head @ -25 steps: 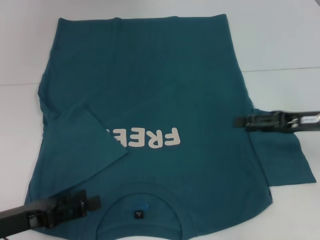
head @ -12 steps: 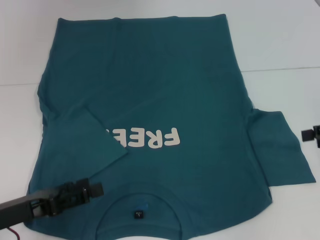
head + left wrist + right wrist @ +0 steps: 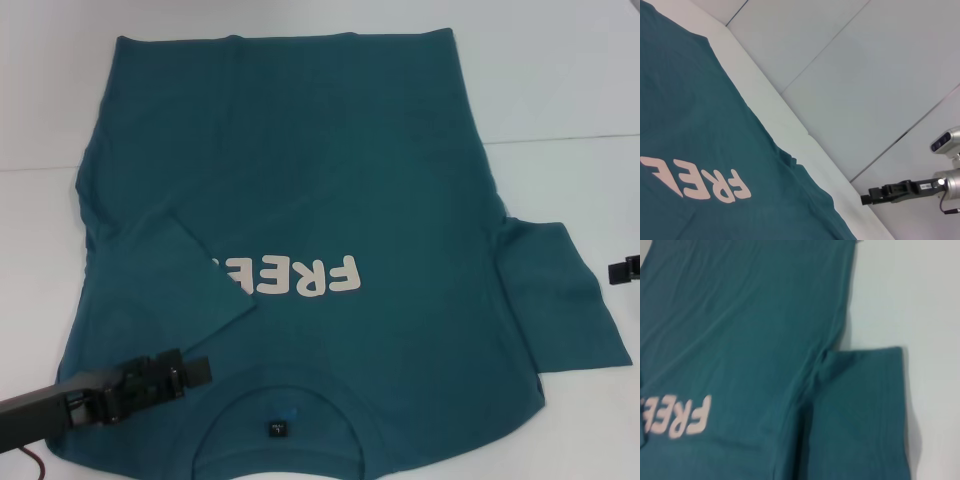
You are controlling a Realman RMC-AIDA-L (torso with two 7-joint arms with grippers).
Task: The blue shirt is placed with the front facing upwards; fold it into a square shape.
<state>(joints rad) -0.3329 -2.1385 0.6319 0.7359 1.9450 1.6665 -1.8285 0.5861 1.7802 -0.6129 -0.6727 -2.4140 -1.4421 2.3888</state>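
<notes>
White table carries one blue shirt, spread flat with its front up and covering most of the middle of the table. Its hem lies toward the far edge and its neck opening toward the near edge. One cream print runs across the chest; its letters read upside down in the head view, and the fold covers the end of the word. One small dark label sits inside the collar close to the near edge. The shirt has two short sleeves. The left sleeve is folded inward over the chest, its corner lying on the last letters of the print. The right sleeve lies out flat on the table toward the right edge.

Two hands show. The left hand is over the shirt's left shoulder area, near the near left corner of the table, just beside the collar; its fingers are apart, but I cannot tell whether they touch the cloth. The right hand is at the right edge, clear of the right sleeve with bare table between them; only its tip shows in the head view. In the left wrist view the right hand holds nothing and its fingers look closed together.
</notes>
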